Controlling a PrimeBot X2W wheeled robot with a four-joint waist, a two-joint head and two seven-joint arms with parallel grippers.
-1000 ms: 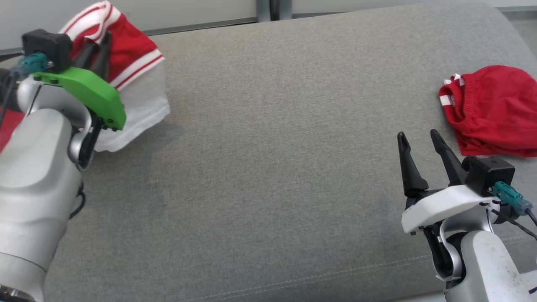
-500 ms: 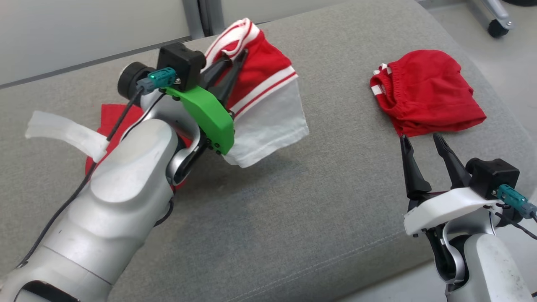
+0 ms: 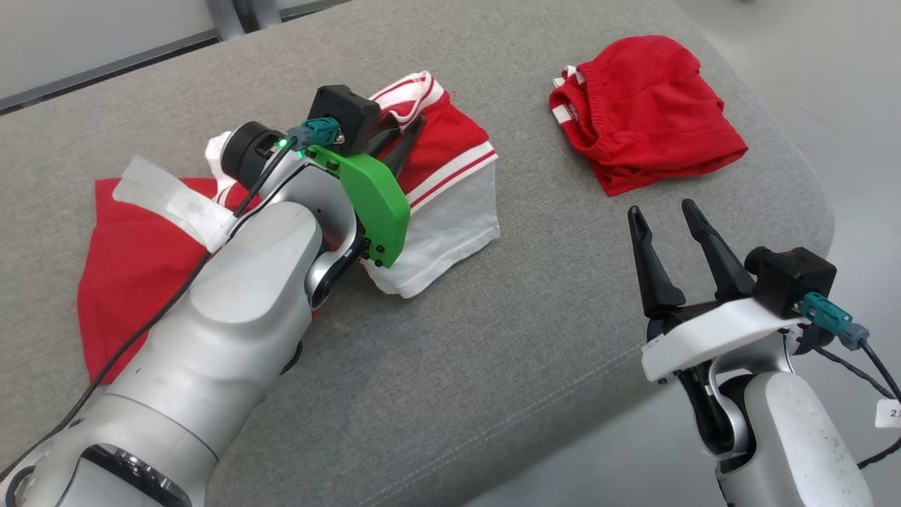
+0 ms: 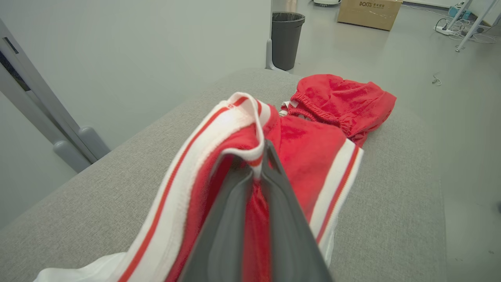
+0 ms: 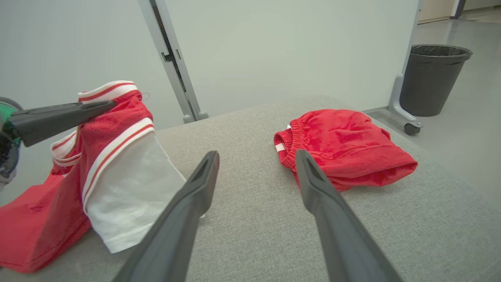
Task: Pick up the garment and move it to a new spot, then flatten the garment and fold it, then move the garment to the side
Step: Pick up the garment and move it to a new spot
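1. Head view. The left gripper (image 3: 415,130) has its fingers pressed together on the striped collar edge of the garment (image 3: 450,204), a red shirt with white bands and a white panel. The held part lies towards the far left-centre of the grey cushion (image 3: 535,338), and more red cloth spreads on the cushion under the silver forearm. The right gripper (image 3: 662,209) sits at the near right edge with its fingers spread and nothing between them. A second red garment, bunched with an elastic waistband (image 3: 647,105), lies at the far right corner, well apart from the shirt.

2. Left wrist view. The two dark fingers (image 4: 285,219) meet at their tips and pinch the white-and-red collar band, and the garment (image 4: 313,156) drapes down on both sides of them. Beyond it the bunched red garment (image 4: 344,98) rests on the cushion (image 4: 399,219). On the floor behind stand a dark waste bin (image 4: 287,39) and a cardboard box (image 4: 370,13).

3. Right wrist view. The right gripper (image 5: 257,154) has its fingers wide apart above the bare cushion (image 5: 250,235), gripping nothing. At the left, the other arm's fingers (image 5: 62,115) hold the garment (image 5: 129,184) by its collar – the white panel hangs down and the red cloth runs on to the cushion. The bunched red garment (image 5: 344,149) lies just past the right fingertip in this view, and the waste bin (image 5: 434,78) stands beyond the cushion's end.
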